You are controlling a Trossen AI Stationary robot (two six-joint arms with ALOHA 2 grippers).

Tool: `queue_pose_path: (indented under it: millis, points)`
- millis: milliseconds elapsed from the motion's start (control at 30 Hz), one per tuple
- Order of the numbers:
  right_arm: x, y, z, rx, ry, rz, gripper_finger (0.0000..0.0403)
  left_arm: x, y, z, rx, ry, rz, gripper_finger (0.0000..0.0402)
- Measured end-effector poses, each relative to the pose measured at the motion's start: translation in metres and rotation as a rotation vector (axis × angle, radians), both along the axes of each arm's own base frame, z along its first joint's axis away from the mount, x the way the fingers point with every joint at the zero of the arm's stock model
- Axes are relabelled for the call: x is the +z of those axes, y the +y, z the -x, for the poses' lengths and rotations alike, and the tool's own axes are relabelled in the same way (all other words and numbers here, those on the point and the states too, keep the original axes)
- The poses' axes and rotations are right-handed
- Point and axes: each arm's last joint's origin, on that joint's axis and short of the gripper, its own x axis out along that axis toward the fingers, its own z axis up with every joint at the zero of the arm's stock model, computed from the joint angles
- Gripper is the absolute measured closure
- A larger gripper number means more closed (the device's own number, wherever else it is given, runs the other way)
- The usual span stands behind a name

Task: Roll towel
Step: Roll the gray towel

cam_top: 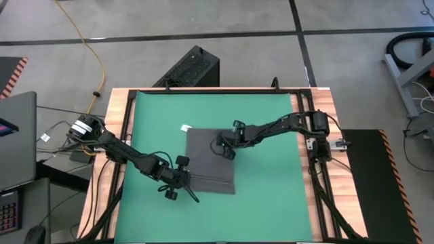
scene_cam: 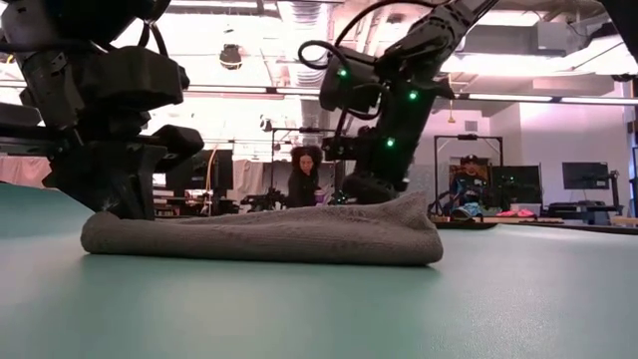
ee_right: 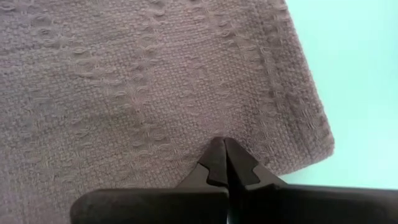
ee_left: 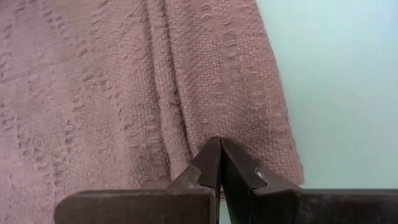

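The dark grey towel (cam_top: 211, 161) lies flat on the green mat (cam_top: 271, 190), its white tag (cam_top: 184, 127) at the far left corner. In the low view its near edge (scene_cam: 259, 244) is a thick rounded fold. My left gripper (cam_top: 188, 180) is shut at the towel's near left part. My right gripper (cam_top: 224, 147) is shut over the towel's far right part. No cloth shows between either pair of fingers. My left gripper sets its shut fingertips (ee_left: 221, 149) on the towel's top, beside a raised ridge of cloth (ee_left: 168, 118) near one edge. The fingers slant down from the table's left. The towel stays lying on the mat. My right gripper has its shut fingertips (ee_right: 224, 149) on the towel's flat top (ee_right: 186, 124), a little in from an edge and a corner (ee_right: 326, 146). The fingers slant down from the far right. The cloth under them lies flat on the mat.
The mat covers a wooden table (cam_top: 122, 108) with bare green on every side of the towel. A black box (cam_top: 193, 68) stands beyond the far edge and a laptop (cam_top: 17, 135) at the left. A person (scene_cam: 304, 175) sits in the room behind.
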Motion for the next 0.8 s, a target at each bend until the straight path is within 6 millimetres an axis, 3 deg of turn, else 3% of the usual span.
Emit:
queue_pose_path:
  millis: [233,433,667,800]
  points:
    - [-0.002,0.022,0.004,-0.061,0.007,-0.011,0.0399,0.000,0.000,0.000,-0.036,-0.001,-0.028,0.0401]
    - [0.009,0.025,0.010,-0.092,-0.002,-0.009,0.0399,0.000,0.000,0.001,-0.036,0.006,-0.032,0.0401]
    - [0.071,0.022,0.026,-0.087,-0.147,0.060,0.0375,-0.001,0.000,0.001,-0.071,0.005,-0.052,0.0401]
    - [0.106,0.027,0.036,0.144,-0.212,0.026,0.0365,-0.001,0.001,0.001,-0.083,0.005,-0.058,0.0401]
